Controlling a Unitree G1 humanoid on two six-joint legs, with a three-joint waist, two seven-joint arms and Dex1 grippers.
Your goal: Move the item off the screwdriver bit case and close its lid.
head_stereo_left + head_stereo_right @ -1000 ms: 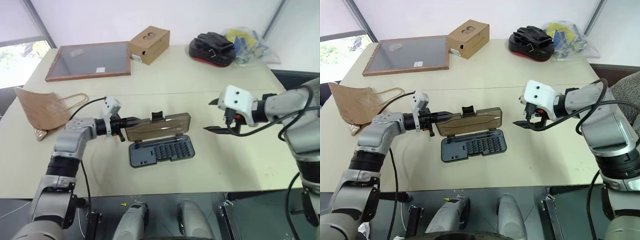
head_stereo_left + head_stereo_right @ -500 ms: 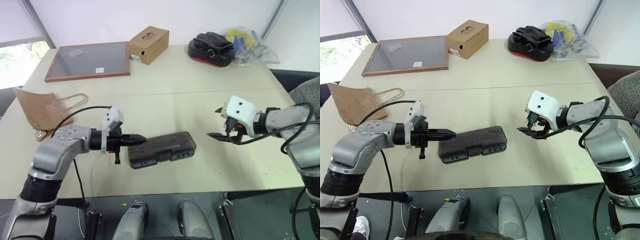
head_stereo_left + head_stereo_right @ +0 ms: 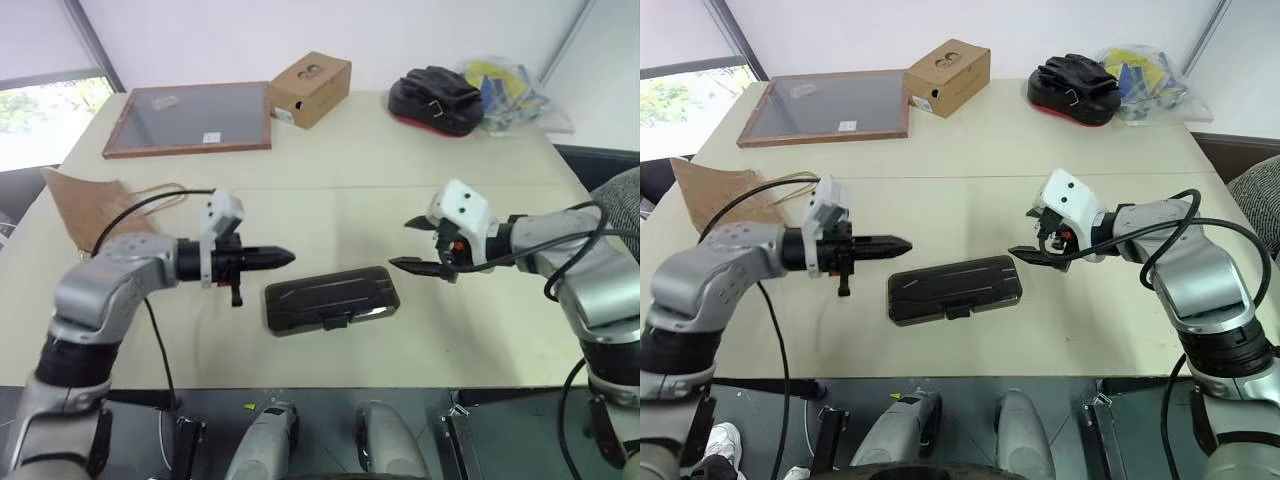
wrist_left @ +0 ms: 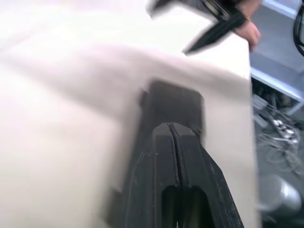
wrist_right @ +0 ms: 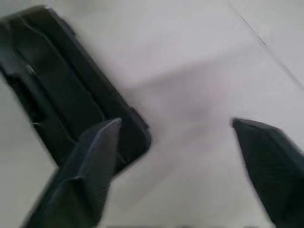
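the screwdriver bit case [image 3: 331, 299] lay flat on the pale table [image 3: 400, 170], near its front edge and between the two arms. its lid [image 3: 952, 283] was down over the base, a dark smoky panel with faint lines showing on top, and a small latch tab stuck out at the middle of the near long side. the case sat a little askew, its right end slightly farther from the robot than its left. nothing rested on it.

the brown paper bag [image 3: 92, 203] lay well apart at the table's left edge, flat, with its thin loop handles pointing toward the middle of the table.

the left gripper [image 3: 282, 258] was just beside the case's left end and above it, pointing to the right; its fingers [image 4: 176, 156] were pressed together and held nothing. the right gripper [image 3: 1025, 239] hung near the case's right end, pointing left toward it, its fingers [image 5: 92, 161] clearly parted with bare table between them, touching nothing that could be made out.
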